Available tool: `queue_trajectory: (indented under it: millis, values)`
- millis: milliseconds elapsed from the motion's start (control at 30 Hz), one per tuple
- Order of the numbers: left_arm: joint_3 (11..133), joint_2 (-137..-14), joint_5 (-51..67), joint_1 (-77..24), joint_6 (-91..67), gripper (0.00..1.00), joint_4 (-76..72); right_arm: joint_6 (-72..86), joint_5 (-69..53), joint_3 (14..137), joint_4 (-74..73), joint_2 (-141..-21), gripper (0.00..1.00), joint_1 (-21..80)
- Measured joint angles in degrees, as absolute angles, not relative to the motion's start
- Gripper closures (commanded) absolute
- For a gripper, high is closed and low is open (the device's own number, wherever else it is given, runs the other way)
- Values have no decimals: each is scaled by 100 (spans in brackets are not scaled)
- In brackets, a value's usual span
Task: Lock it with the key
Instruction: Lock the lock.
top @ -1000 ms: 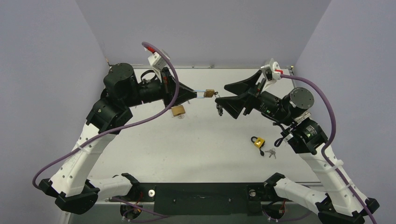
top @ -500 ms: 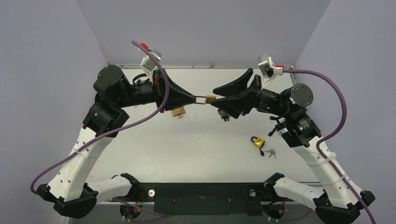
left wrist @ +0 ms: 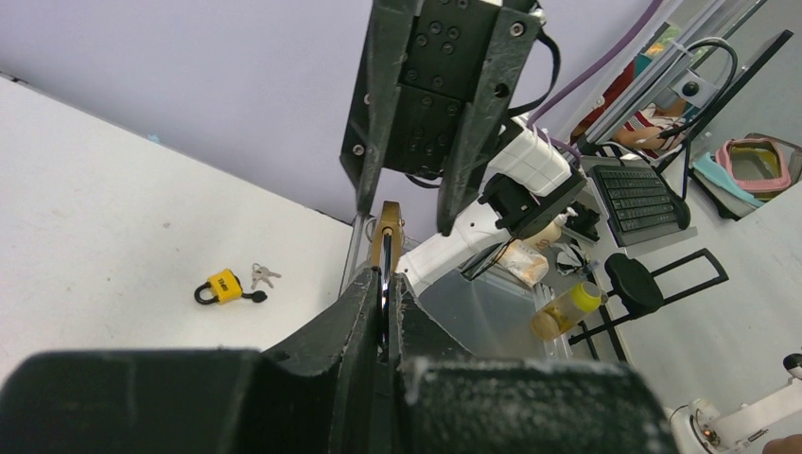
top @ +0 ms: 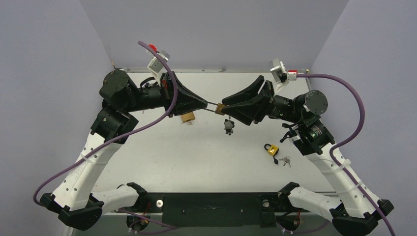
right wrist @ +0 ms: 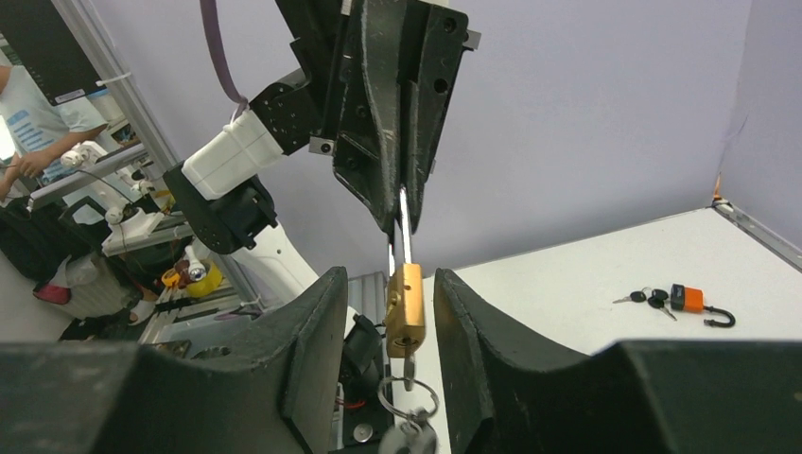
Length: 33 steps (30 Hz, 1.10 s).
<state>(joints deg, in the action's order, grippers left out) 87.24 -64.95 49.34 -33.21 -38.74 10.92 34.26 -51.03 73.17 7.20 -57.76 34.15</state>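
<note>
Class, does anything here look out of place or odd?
The brass padlock is held horizontally in mid-air by its shackle in the left hand, key ring dangling. A yellow padlock lies aside with loose keys.

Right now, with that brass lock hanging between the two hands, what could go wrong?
The left hand pinches only the thin shackle of the brass padlock, so the body might swing or twist when pushed. The right hand is open around the body without touching it; closing off-centre could knock it aside. The key ring dangling underneath could snag on a finger.
</note>
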Motion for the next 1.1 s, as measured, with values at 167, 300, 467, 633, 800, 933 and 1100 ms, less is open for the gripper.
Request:
queue_trajectory:
  millis: [167, 300, 467, 633, 800, 933, 1100]
  values:
    - [8724, -6493, 4998, -3319, -3944, 100, 926, 3369, -5035, 7255, 622, -5776, 65, 3415]
    - [8722, -6493, 5002, -3295, -3981, 100, 910, 3356, -4971, 7251, 582, -5778, 66, 3415]
    - [8694, -6490, 5004, -3256, -4005, 100, 860, 3363, -4936, 7234, 589, -5778, 69, 3424]
    - [8608, -6484, 5004, -3240, -4115, 100, 690, 3354, -4930, 7220, 569, -5798, 70, 3542]
    - [8534, -6484, 5006, -3240, -4233, 100, 593, 3326, -4917, 7214, 532, -5798, 75, 3614]
    - [8519, -6484, 5006, -3240, -4289, 100, 572, 3297, -4875, 7214, 502, -5798, 86, 3625]
    - [8495, -6482, 5022, -3201, -4311, 100, 530, 3245, -4825, 7214, 434, -5798, 100, 3642]
